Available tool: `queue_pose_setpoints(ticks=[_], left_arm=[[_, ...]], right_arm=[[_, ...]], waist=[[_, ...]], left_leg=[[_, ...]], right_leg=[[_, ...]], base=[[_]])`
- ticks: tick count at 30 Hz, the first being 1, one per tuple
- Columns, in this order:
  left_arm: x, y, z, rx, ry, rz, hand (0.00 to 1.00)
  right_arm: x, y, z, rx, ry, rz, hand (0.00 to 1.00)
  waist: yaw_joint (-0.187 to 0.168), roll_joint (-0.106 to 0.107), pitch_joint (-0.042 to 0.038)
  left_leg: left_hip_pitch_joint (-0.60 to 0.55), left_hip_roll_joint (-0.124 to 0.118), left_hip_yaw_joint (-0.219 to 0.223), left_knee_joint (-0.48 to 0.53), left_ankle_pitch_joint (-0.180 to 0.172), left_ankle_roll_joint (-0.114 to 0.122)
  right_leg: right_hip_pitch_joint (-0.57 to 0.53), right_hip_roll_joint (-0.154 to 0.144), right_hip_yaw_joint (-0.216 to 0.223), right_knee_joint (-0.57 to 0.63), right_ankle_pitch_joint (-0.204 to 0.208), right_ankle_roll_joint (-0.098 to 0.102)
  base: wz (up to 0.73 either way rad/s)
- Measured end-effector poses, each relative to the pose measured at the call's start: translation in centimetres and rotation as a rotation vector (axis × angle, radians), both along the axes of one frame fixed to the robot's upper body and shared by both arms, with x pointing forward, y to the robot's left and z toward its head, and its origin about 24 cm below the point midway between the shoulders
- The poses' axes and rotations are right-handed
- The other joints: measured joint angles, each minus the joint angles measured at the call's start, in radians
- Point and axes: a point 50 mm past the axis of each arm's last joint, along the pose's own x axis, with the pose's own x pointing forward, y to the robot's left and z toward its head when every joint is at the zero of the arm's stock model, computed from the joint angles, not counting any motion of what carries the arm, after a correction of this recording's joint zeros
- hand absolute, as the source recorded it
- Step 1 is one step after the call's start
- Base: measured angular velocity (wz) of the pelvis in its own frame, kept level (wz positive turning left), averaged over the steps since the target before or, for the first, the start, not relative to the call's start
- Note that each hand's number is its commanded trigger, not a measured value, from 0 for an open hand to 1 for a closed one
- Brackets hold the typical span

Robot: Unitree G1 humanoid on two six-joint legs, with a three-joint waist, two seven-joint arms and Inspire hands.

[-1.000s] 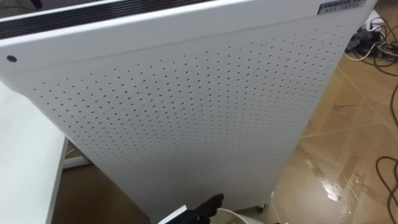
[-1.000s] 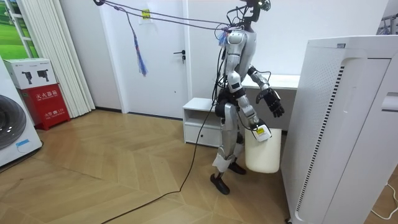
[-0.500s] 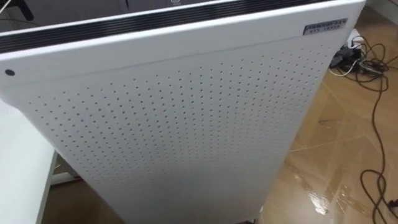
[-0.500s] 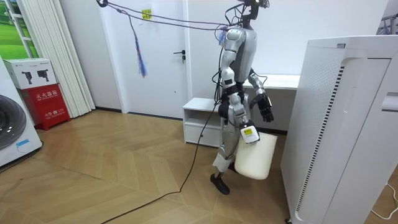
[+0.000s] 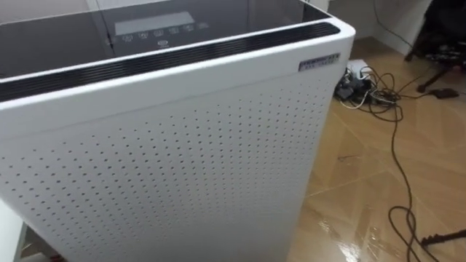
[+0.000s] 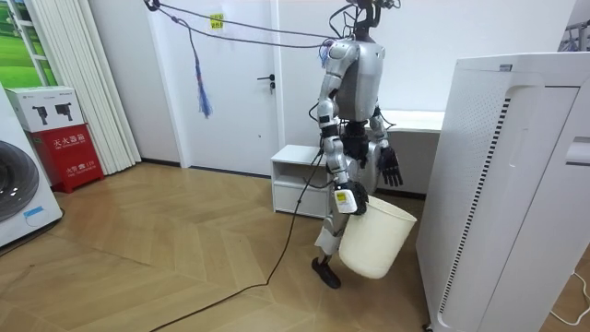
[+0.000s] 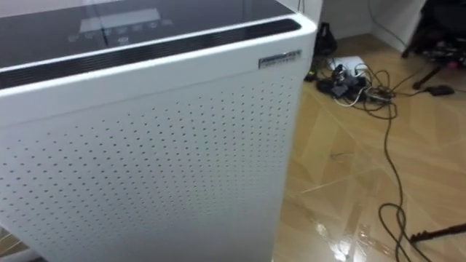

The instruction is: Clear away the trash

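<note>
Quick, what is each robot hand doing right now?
Left robot hand: open, fingers relaxed, holding nothing.
Right robot hand: closed on the white bucket, carrying it.

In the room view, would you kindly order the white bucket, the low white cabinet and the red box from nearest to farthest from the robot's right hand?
1. white bucket: held by the right hand itself, hanging below it.
2. low white cabinet: just behind the robot.
3. red box: far off at the room view's left.
</note>
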Motion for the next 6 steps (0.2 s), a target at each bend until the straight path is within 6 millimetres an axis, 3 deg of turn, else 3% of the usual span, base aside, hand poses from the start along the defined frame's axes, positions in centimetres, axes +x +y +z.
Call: queue_pose_setpoints(ticks=[6], left_arm=[[-1.9, 0.3, -0.6, 0.012, 0.063, 0.184, 0.0]], right_arm=[[-1.8, -0.1, -0.4, 0.041, 0.026, -0.156, 1.0]], waist=[[-0.009, -0.004, -0.0002]], left_leg=[[0.021, 0.004, 0.023, 0.0, -0.001, -0.001]], right_leg=[[0.018, 0.007, 0.023, -0.015, 0.001, -0.002]], base=[[-0.12]])
